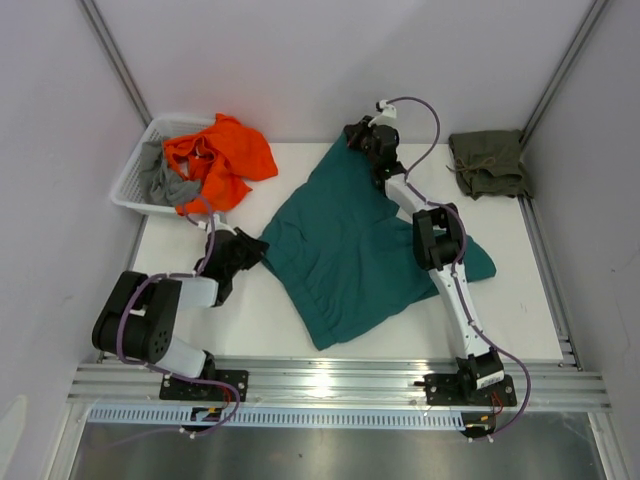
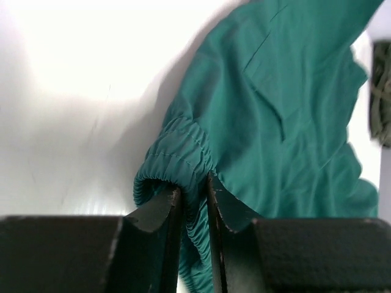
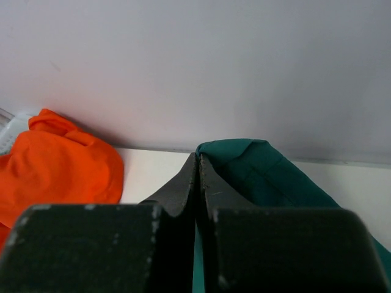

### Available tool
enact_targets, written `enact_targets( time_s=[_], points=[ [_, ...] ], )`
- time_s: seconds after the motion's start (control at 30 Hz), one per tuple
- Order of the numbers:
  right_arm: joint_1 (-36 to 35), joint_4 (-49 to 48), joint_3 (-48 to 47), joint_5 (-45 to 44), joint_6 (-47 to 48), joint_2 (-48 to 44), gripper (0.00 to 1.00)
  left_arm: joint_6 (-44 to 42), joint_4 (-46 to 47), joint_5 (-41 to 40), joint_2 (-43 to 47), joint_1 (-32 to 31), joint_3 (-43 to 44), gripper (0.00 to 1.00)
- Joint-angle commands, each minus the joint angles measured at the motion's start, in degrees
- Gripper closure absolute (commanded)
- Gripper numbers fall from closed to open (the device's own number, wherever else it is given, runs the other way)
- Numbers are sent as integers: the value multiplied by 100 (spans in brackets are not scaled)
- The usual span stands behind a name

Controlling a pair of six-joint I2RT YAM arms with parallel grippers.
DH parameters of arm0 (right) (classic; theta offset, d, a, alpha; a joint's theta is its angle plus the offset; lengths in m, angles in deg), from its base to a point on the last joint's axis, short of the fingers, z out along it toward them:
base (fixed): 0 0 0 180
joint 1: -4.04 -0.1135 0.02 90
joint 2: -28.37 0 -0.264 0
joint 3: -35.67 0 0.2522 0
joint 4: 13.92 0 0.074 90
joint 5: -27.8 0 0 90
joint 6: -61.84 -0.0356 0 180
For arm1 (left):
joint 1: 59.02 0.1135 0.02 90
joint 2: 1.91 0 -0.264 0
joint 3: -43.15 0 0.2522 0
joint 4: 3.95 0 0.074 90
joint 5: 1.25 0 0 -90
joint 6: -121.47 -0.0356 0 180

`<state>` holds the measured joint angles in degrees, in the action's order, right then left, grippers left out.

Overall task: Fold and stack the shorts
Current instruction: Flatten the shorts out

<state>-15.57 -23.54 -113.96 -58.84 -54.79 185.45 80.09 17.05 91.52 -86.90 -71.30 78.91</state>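
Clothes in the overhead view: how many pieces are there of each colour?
Teal shorts: 1
Olive shorts: 1
Orange garment: 1
Grey garment: 1
Total: 4

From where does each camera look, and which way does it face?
Top external: above and behind the robot, looking down on the table; left arm and right arm show.
Left wrist: on the left arm, facing the teal shorts, their waistband pinched in the left claw.
Right wrist: on the right arm, facing the back wall; the right claw is shut on a teal edge.
Shared: all three show the teal shorts; top and right wrist, the orange cloth.
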Motion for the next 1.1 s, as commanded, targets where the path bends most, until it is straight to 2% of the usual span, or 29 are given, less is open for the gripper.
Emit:
enact_targets(
  time_s=[0.0,0.1,0.13,0.17,0.2,0.23,0.27,0.3,0.33,0.37,0.47,0.53,0.57,0.6,0.67,0.7,0.8,0.93,0.97,1.03,1.07],
  points=[
    [19,-765,-386,-81,-404,270,100,-37,234,-39,17,172,410,78],
    [-7,-1097,-554,-177,-396,403,100,-177,-22,-197,105,242,638,76],
    [-42,-1221,-563,-195,-352,429,90,-212,-101,-215,123,260,726,71],
    [-68,-1274,-711,-221,-299,455,75,-343,-223,-206,140,269,805,58],
    [-69,-1362,-799,-186,-264,473,58,-458,-320,-163,193,261,1015,30],
    [-86,-1406,-870,-151,-150,430,27,-494,-530,-214,254,260,1060,22],
    [-95,-1398,-949,-134,-88,368,16,-529,-723,-250,359,269,1087,15],
    [-86,-1372,-932,-151,-18,272,11,-581,-734,-381,604,261,1035,6],
    [-69,-1380,-897,-134,165,158,7,-643,-969,-504,746,260,1026,4],
    [-60,-1363,-854,-99,254,-122,6,-678,-1119,-601,904,260,1034,1],
    [37,-1152,-302,-133,343,-948,4,-854,-1796,-970,1650,260,1008,1],
    [81,-601,201,-290,491,-1397,5,-968,-1929,-840,2229,252,860,1],
    [98,-224,271,-335,597,-1599,5,-986,-1964,-743,2415,243,772,1],
    [116,554,315,-492,702,-1966,5,-1004,-1982,-647,2565,173,710,1],
    [125,1253,552,-722,1000,-2320,2,-1065,-1956,-409,2952,7,464,1],
    [177,1953,631,-748,1063,-2644,1,-1100,-1904,-365,3049,-221,385,1],
    [396,3001,1245,-837,1003,-3355,0,-1065,-1693,-138,3322,-660,-11,1],
    [748,3497,2826,-923,721,-4569,0,-890,-1596,-215,3804,-1259,-538,1],
    [792,3515,3665,-1264,669,-4868,0,-881,-1526,-189,4093,-1521,-896,1],
    [889,3437,4557,-1643,502,-5805,1,-837,-1577,-224,4384,-1760,-1039,1],
    [924,3454,5353,-1897,432,-6115,0,-819,-1587,-250,4664,-2022,-1240,1]
  ],
)
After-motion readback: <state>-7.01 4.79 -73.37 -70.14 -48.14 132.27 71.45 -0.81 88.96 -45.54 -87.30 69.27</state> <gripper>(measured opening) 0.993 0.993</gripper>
